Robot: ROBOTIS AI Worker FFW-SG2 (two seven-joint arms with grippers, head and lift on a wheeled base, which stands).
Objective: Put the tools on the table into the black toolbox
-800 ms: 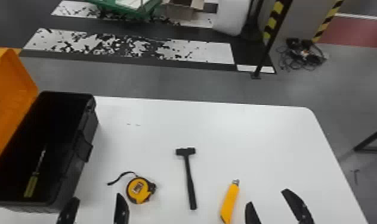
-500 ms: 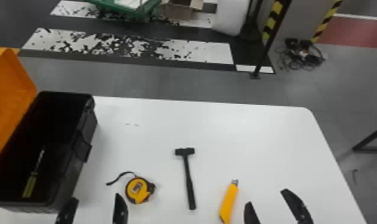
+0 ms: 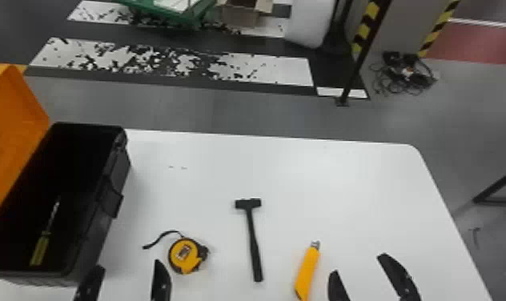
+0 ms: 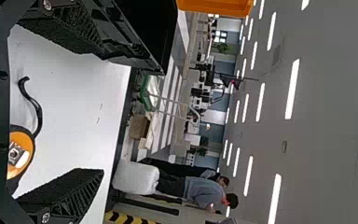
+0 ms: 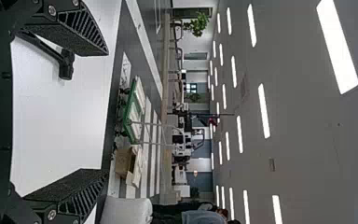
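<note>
Lying apart, hammer [image 3: 254, 240], labelled tape measure [image 3: 192, 262], cutter [image 3: 307, 270]

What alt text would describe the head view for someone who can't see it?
Open black toolbox with an orange lid, a green-handled screwdriver inside, at the left of a white table; beside it lie a round yellow tape measure, black hammer and yellow knife. At the bottom edge, the robot's black left gripper and right gripper hang open.

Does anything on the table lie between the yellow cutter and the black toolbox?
Yes: the hammer lies left of the cutter, and the tape measure further left, before the toolbox. The toolbox's side wall would also need clearing.
</note>
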